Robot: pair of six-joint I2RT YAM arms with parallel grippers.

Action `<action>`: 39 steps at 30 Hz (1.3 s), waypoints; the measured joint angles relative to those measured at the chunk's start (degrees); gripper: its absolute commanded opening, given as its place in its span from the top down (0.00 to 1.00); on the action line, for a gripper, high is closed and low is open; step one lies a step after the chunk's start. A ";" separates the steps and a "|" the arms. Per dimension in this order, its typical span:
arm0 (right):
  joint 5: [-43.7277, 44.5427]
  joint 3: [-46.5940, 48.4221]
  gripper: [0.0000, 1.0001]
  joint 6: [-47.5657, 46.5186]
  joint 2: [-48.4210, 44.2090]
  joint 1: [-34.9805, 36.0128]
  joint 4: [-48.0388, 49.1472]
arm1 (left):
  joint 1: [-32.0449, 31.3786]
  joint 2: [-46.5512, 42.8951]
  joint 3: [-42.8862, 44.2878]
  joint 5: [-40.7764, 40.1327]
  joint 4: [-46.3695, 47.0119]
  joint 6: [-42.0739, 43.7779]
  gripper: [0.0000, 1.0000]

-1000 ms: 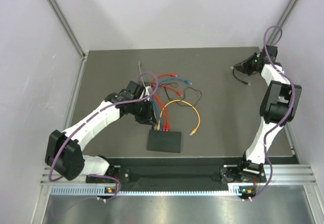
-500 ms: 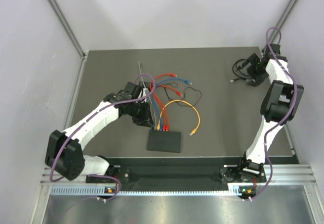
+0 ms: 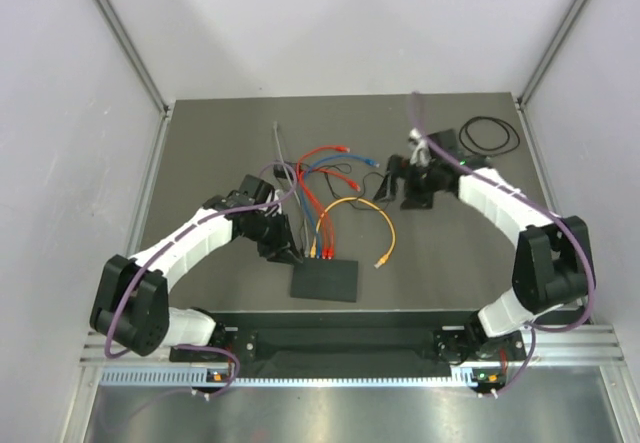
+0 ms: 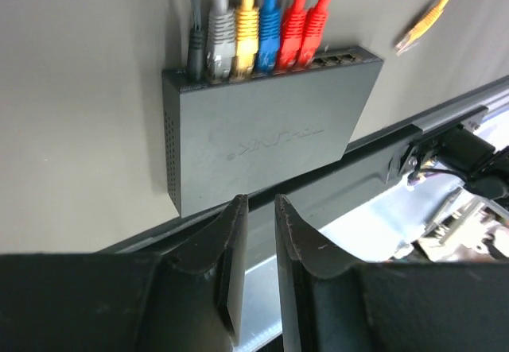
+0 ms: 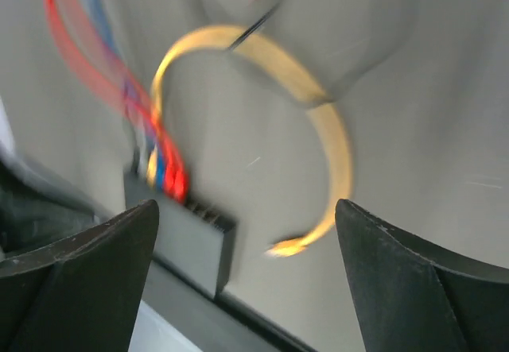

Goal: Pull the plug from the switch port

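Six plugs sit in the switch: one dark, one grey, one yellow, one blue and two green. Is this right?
Not quite: the last two plugs in the switch are red, not green, as the left wrist view shows.

R claw [image 3: 398, 191] now wide, mid-table near cables [image 3: 325, 178], prob. empty

One switch [image 4: 262, 133], six plugs [image 4: 269, 28] seated in it, and one loose yellow plug [image 4: 413, 40] beside.

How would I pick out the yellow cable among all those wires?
On the dark table, find the flat black switch near the front edge. From its row of plugs, the yellow cable arches away and back, its free plug lying beside the switch. Its neighbours are red, blue and grey.
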 measured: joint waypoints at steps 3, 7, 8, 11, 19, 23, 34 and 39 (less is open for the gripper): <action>-5.44 -4.59 0.20 0.33 0.72 8.50 5.01 | 0.11 0.00 -2.71 1.86 1.44 -1.57 0.75; -9.86 -5.62 0.30 1.20 2.99 14.49 10.14 | 0.09 -0.02 -5.57 3.78 3.76 -3.89 0.75; -11.30 -5.62 0.32 1.51 3.76 15.34 11.67 | 0.09 -0.04 -6.12 4.02 4.35 -4.37 0.75; -14.73 -5.64 0.27 2.40 5.68 16.28 15.19 | 0.09 -0.13 -7.56 4.81 6.45 -6.27 0.75; -19.21 -6.05 0.00 2.62 9.73 18.99 20.13 | 0.09 -2.45 -9.33 4.22 7.78 -9.07 0.73; -20.50 -7.50 0.00 2.67 10.73 20.41 22.36 | 0.11 -4.28 -9.79 4.13 8.17 -9.99 0.74; -24.63 -9.51 0.49 4.17 17.16 21.16 27.50 | 0.15 -1.38 -13.27 5.84 14.40 -14.38 0.75; -25.64 -9.81 0.53 4.85 18.95 21.18 29.18 | 0.15 1.73 -13.27 6.03 16.55 -15.17 0.76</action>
